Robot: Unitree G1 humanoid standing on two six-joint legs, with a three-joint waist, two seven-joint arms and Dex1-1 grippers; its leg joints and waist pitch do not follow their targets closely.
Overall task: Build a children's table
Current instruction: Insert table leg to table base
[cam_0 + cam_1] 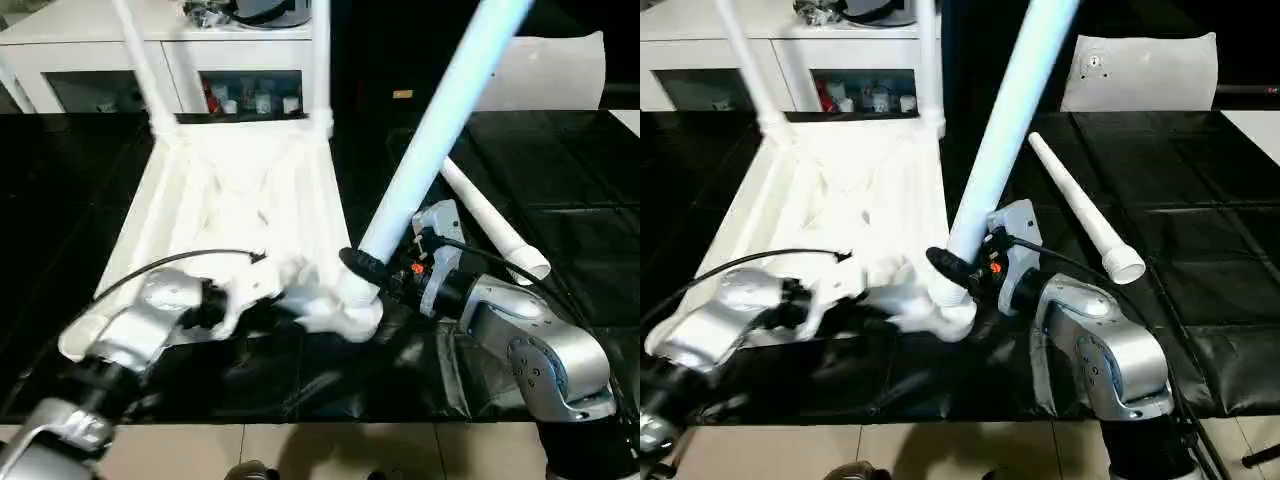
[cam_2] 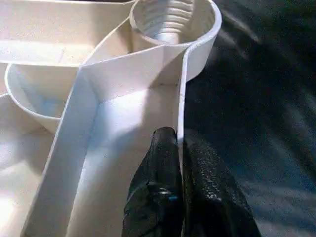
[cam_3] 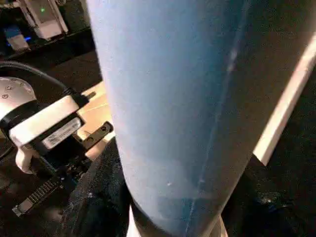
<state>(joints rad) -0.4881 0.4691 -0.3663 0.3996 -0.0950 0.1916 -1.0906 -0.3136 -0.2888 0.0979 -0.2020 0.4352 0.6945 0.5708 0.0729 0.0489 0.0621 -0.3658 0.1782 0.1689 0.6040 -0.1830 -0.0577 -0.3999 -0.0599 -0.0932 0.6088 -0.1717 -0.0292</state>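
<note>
Nearest, the left gripper has its two black fingers pinched shut on the thin side wall of the upturned white plastic rectangular table top, which lies ribbed side up on the black surface. Beside it the right gripper clasps the long white tapered tube leg, its foot entering the near corner's round threaded socket. The leg tilts — judged advice: bring it square to the socket before turning, lest the threads cross, with the left hold steadying the top. A spare tapered leg lies beyond; two legs stand at the far corners — fitted, apparently.
</note>
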